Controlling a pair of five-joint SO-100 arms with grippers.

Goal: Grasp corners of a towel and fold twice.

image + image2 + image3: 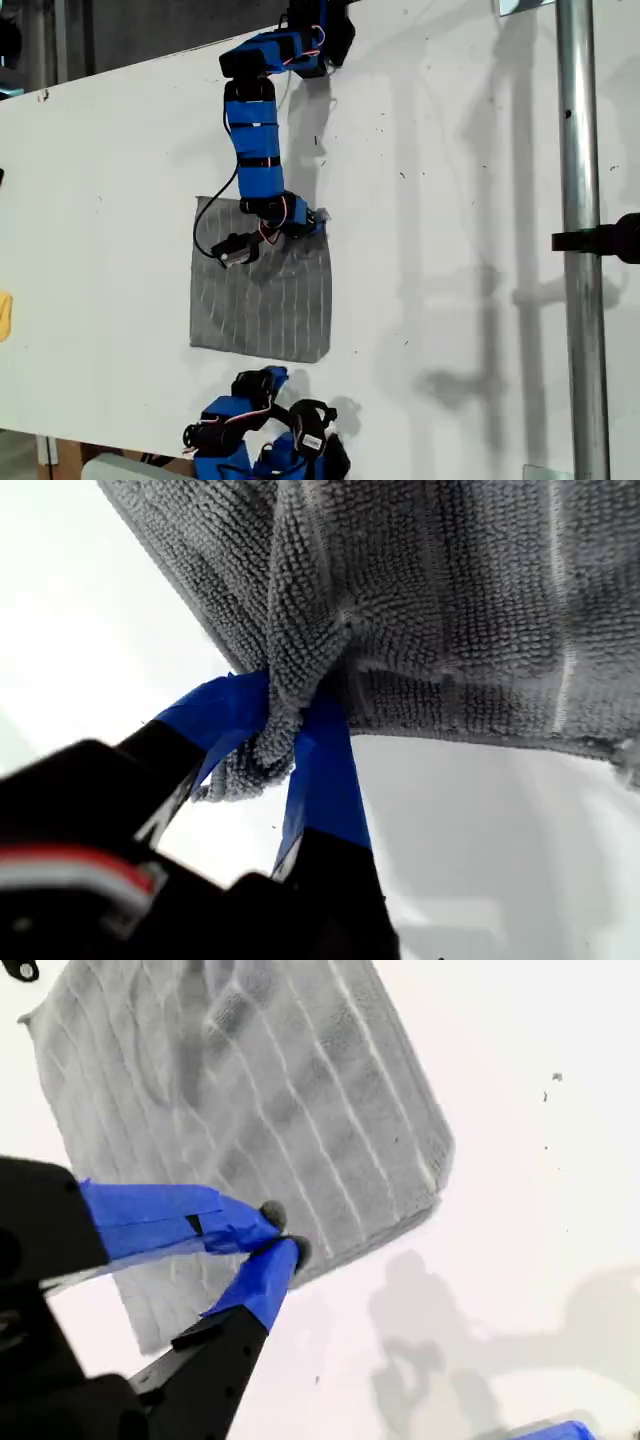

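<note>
1. The towel [262, 300] lies flat on the white table [460, 200], left of centre in the exterior view, between the two arms; its stripes run from one arm toward the other.
2. My first gripper [282, 232] is clenched on a bunch of cloth at the towel's far edge, near the corner [320, 216] toward the exterior view's right. In the first wrist view, the fabric is pinched between the blue jaws of my first gripper [290, 742], and the rest of the towel [420, 610] spreads away ahead of them.
3. My second gripper [280, 1242] hangs clear above the table with its jaw tips closed together on nothing, just short of the towel's near edge [330, 1260].
4. I judge the fold runs along the stripes: the held edge must travel toward my second gripper, which is nearer the free corners.
</note>
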